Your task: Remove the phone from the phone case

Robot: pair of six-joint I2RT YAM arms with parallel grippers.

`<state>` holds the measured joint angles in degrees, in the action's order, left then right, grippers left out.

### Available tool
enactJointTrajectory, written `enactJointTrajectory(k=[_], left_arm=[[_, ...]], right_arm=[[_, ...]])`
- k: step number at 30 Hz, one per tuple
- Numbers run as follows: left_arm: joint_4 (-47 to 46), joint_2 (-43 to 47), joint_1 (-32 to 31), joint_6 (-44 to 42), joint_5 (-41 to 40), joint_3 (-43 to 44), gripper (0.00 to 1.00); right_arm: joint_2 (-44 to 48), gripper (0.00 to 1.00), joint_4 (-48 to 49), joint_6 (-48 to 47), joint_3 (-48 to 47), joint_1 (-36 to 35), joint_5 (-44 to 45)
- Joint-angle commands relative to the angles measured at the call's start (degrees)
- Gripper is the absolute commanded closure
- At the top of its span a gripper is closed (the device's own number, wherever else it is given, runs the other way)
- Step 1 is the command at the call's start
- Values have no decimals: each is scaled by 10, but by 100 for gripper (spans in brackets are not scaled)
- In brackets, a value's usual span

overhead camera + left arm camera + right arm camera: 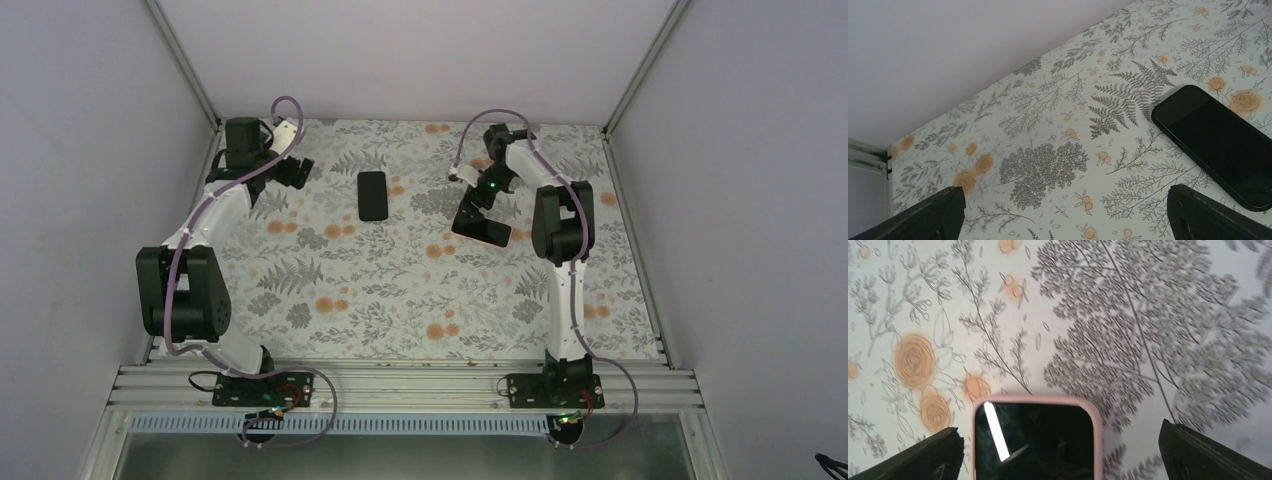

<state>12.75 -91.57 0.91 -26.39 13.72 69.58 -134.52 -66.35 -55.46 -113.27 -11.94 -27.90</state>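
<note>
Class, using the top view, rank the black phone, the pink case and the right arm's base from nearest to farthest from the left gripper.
1. black phone, just right of the left gripper.
2. pink case, farther right, mid-table.
3. right arm's base, near edge, right side.

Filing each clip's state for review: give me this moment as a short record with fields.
black phone: lies flat and bare on the floral table
pink case: dark and glossy inside; contents unclear
left end effector: open, empty, near the black phone
right end effector: open, over the pink case, not closed on it
</note>
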Motion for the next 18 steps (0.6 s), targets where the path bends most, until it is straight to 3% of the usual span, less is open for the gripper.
enactJointTrajectory(k=[1,10,18], left_arm=[[5,0,2,-9,13,-7,0],[5,6,6,-13,18,-13,0],[5,22,12,-24,33,-21,0]], right_arm=[[-44,0,-69,17,-45,-16,-41],[-30,0,-73,28,26,-25,-45],[160,4,-74,-14,311,-95,-25]])
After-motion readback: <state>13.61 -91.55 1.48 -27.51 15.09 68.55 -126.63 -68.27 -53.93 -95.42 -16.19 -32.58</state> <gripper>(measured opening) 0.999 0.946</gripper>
